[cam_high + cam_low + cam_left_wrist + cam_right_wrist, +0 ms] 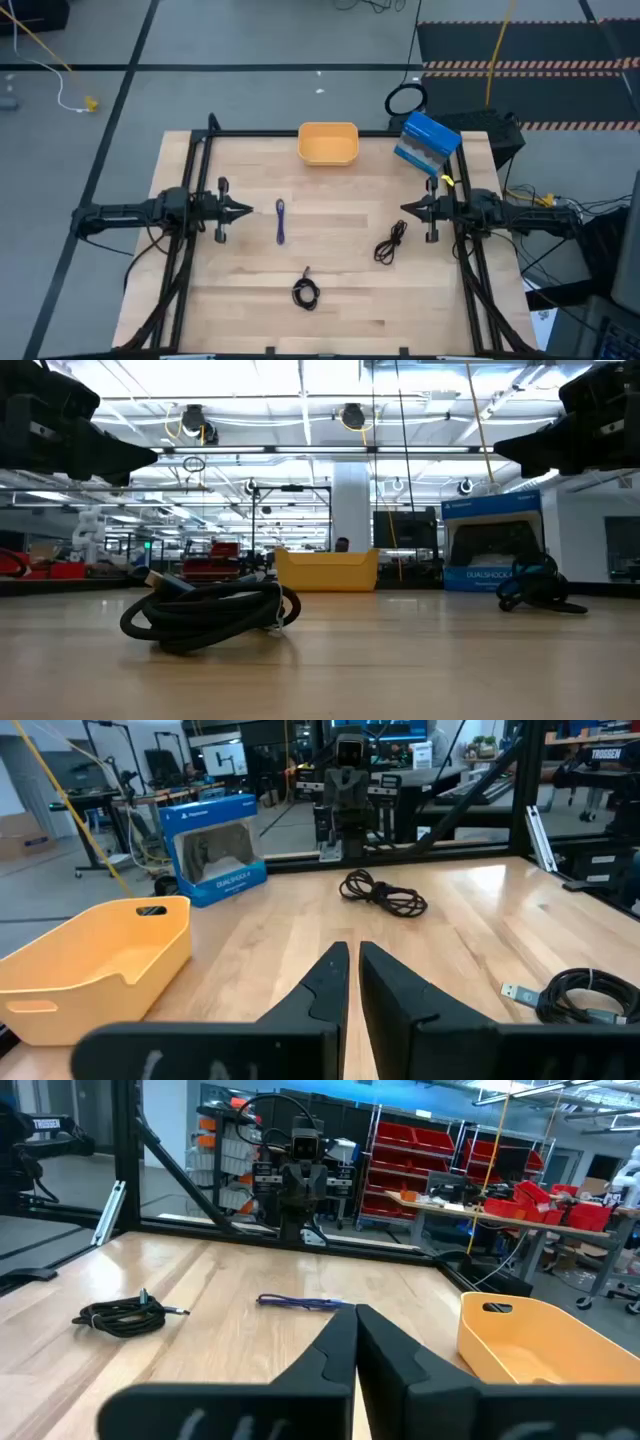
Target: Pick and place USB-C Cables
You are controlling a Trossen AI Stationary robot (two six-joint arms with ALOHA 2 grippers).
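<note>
Three cables lie flat on the wooden table. The short purple-blue cable (281,222) (300,1302) is stretched out just in front of my left gripper (246,210). A loosely bundled black cable (390,242) (383,892) (535,595) lies near my right gripper (405,208). A coiled black cable (305,291) (210,615) (120,1317) (585,995) sits toward the near edge. Both grippers hover above the table, pointing at each other, with fingers shut on nothing (350,975) (352,1342).
A yellow bin (328,142) (90,965) (540,1340) stands at the middle of the far edge. A blue cardboard box (428,145) (215,850) sits at the far right corner. The black frame (190,180) runs along the table's sides. Bare wood lies between the cables.
</note>
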